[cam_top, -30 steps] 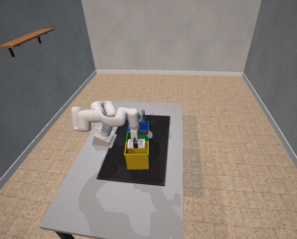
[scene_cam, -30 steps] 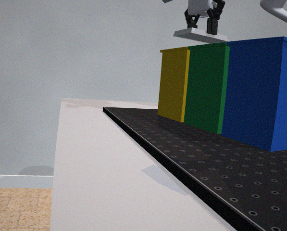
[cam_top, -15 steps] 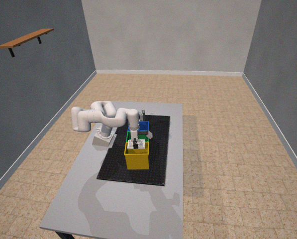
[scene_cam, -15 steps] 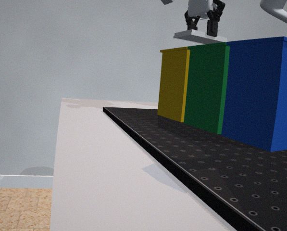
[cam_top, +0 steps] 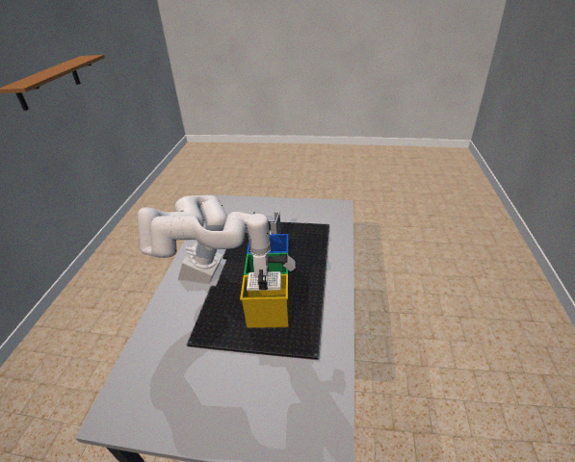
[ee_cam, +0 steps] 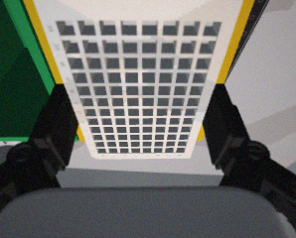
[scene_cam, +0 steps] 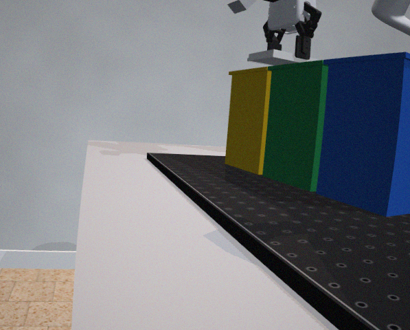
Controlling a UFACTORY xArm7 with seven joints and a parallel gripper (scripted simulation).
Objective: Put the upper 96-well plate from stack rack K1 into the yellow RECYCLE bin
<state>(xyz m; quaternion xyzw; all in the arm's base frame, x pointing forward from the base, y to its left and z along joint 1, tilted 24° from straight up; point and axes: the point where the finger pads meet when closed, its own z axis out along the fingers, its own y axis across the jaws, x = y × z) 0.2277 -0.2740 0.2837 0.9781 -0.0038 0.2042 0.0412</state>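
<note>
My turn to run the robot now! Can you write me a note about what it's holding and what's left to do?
Pincer: shut on the white plate, held flat.
Plate: above the yellow bin, just over its rim, with the bin's yellow walls showing on both sides in the wrist view. In the top view it sits toward the end next to the green bin.
Bins: yellow, green and blue bin all stand upright in a row on the black board.
Done: plate picked up and carried to the yellow bin.
Left: open the pincer so the plate drops in, then lift away without bumping the bins.
</note>
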